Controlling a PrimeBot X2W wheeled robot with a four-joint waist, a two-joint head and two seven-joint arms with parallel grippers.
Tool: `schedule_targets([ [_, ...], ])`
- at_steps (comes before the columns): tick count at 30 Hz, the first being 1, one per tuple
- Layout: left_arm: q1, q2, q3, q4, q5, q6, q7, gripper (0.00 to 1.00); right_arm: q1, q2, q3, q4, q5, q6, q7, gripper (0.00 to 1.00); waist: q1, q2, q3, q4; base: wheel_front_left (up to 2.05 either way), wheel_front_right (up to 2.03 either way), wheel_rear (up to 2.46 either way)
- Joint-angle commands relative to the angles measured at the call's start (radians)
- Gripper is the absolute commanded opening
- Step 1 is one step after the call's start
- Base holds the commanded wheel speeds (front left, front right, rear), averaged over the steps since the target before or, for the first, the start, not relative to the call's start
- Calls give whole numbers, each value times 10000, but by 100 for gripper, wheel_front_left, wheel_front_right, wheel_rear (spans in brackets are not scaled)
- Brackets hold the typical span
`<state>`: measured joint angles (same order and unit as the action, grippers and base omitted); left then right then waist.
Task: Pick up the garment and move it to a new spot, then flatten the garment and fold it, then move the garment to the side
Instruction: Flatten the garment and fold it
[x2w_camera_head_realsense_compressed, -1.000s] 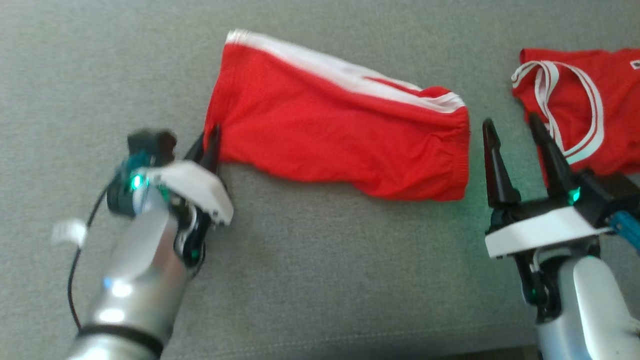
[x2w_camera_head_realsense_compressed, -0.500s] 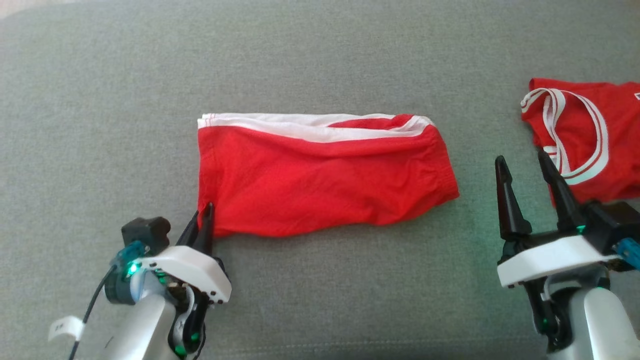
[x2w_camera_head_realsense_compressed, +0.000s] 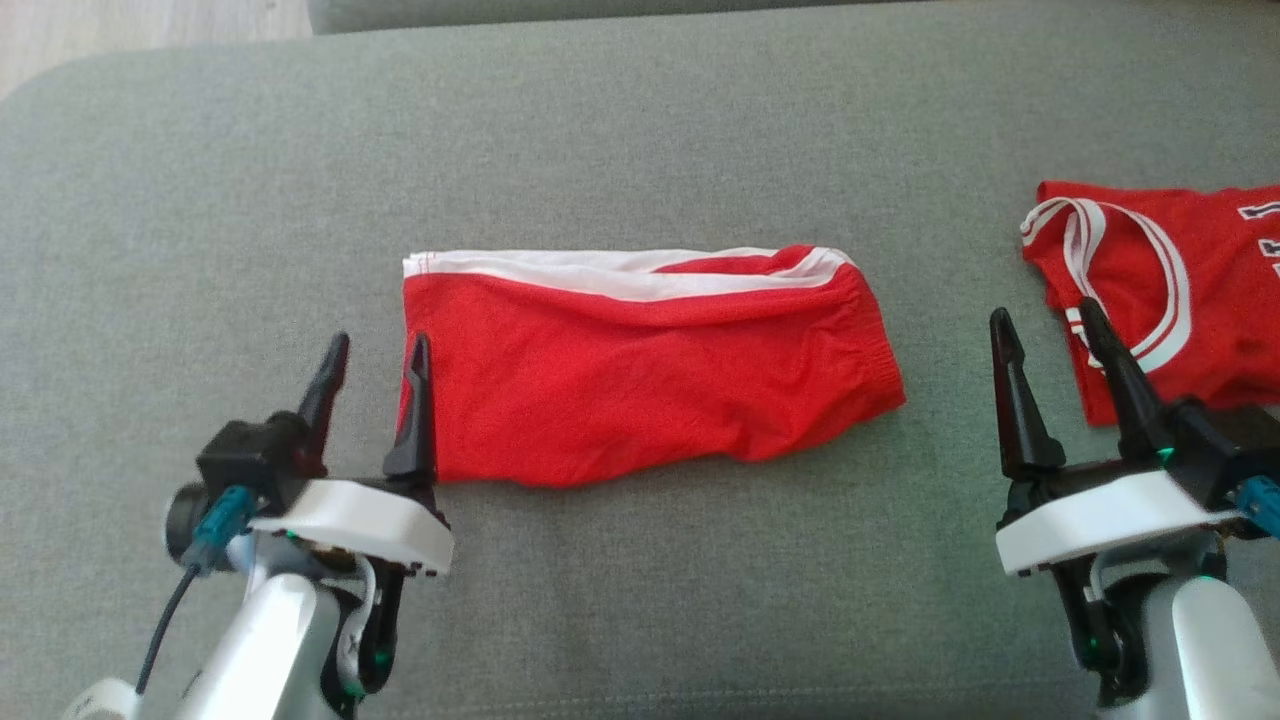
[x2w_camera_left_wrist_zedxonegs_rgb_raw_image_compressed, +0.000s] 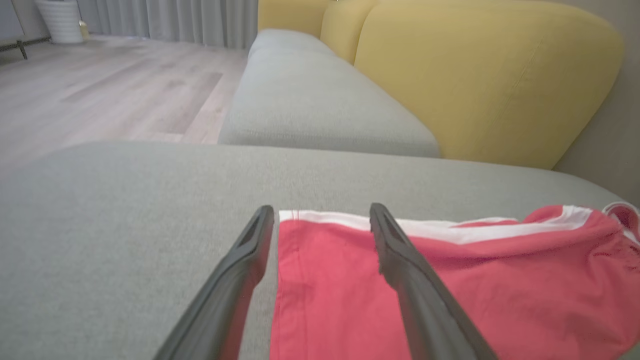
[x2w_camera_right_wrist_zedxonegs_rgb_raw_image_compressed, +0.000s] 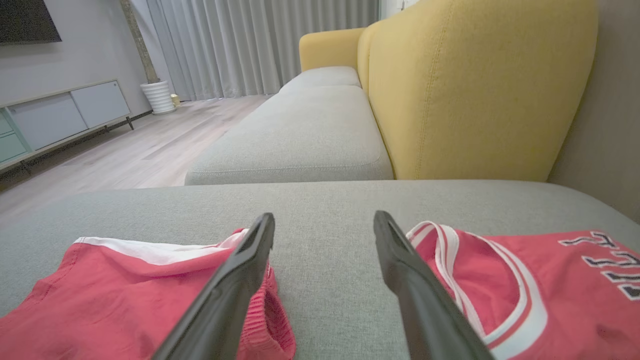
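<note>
Indoors, left hand (x2w_camera_head_realsense_compressed: 380, 345) and right hand (x2w_camera_head_realsense_compressed: 1044, 312) sit spread over grey cushion (x2w_camera_head_realsense_compressed: 640, 120), yellow backrest (x2w_camera_left_wrist_zedxonegs_rgb_raw_image_compressed: 480, 75) behind.

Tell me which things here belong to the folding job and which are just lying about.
Job:
red shorts, folded on the grey cushion
left gripper, open at their corner
right gripper, open

Lying about:
red jersey at the right
yellow backrest
</note>
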<state>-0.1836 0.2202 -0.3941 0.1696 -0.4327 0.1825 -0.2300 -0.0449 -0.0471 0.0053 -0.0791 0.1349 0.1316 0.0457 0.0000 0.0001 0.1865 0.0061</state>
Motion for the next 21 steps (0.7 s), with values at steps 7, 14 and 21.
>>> schedule_targets([
  [7,314,622,315,-1469,894,486,-204,100,245,-31,300,-606,-292,-9,247,100,0,-1,-458,26,0,0,0],
  [14,852,786,197,-1924,1035,715,-79,100,471,-31,252,-750,-312,-9,363,100,0,-1,-633,28,0,0,0],
  [21,888,804,155,-1991,982,743,-35,100,494,-31,197,-814,-316,-9,441,100,0,-1,-627,82,0,0,0],
])
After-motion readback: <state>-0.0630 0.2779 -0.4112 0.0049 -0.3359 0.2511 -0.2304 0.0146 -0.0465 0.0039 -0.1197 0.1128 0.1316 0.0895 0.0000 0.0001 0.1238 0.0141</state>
